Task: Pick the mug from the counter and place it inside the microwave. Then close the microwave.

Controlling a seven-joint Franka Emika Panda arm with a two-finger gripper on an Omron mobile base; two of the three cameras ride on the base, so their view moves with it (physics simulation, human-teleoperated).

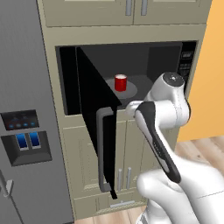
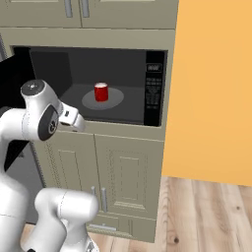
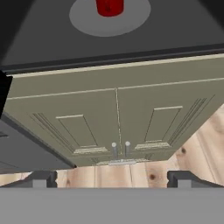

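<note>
Mug [image 3: 109, 6] cut off by the hand view's 12 o'clock edge, rim unseen. Turntable [image 1: 131, 91] clear of the arm at 3 o'clock in the left base view. Button panel [image 2: 153, 93] labels too small to read. Fridge [image 1: 26, 131] cropped at 9 o'clock.

I see a smooth red mug [image 1: 120, 82] on a matt grey turntable [image 1: 131, 89], the microwave's [image 1: 144, 57] glossy black door [image 1: 94, 118], and wood-grain floor [image 2: 211, 216] at lower right.
</note>
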